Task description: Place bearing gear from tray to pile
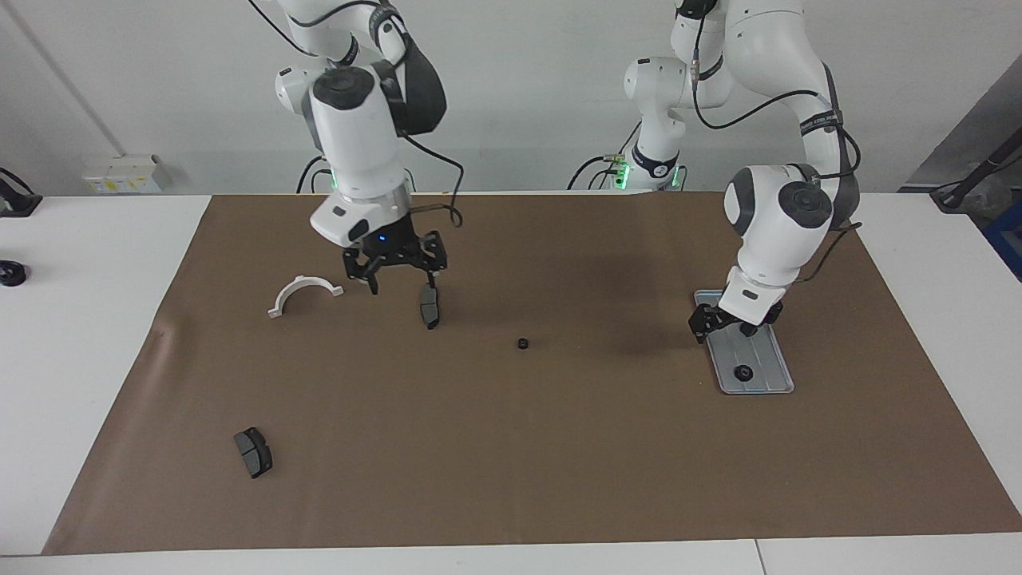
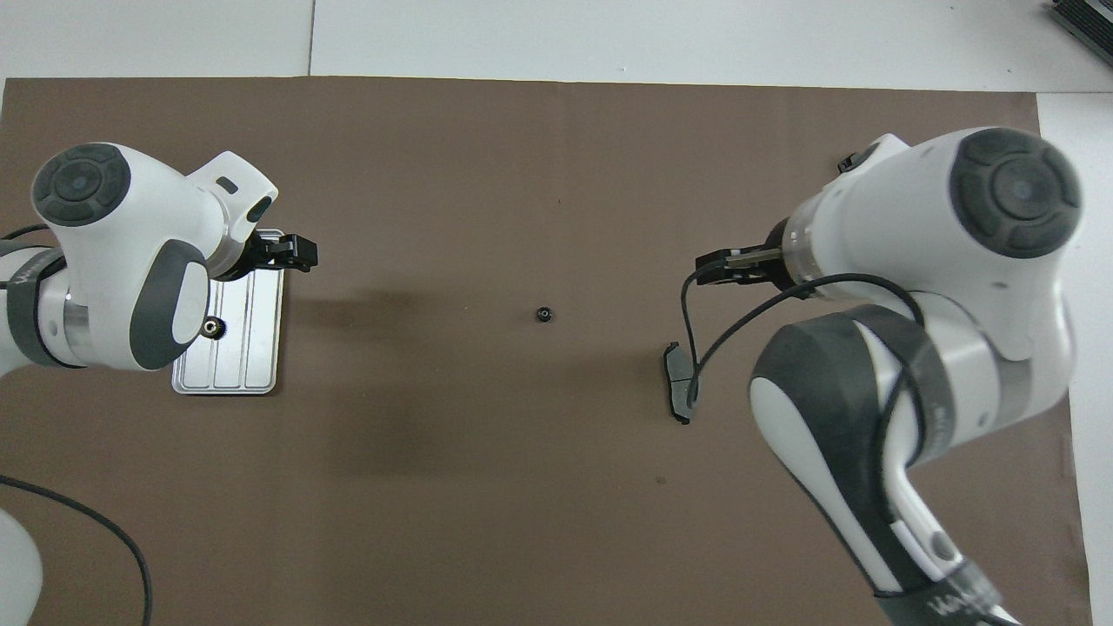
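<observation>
The silver tray lies toward the left arm's end of the mat. Two black bearing gears sit on it. My left gripper hangs open, holding nothing, low over the tray's end farther from the robots. Another gear lies alone mid-mat. The pile's white half-ring bracket and two brake pads are scattered toward the right arm's end. My right gripper is open and empty over the mat just beyond the nearer pad, away from the robots.
A brown mat covers most of the white table. In the overhead view the right arm hides the bracket and most of the farther brake pad. A small black object sits on the bare table past the right arm's end of the mat.
</observation>
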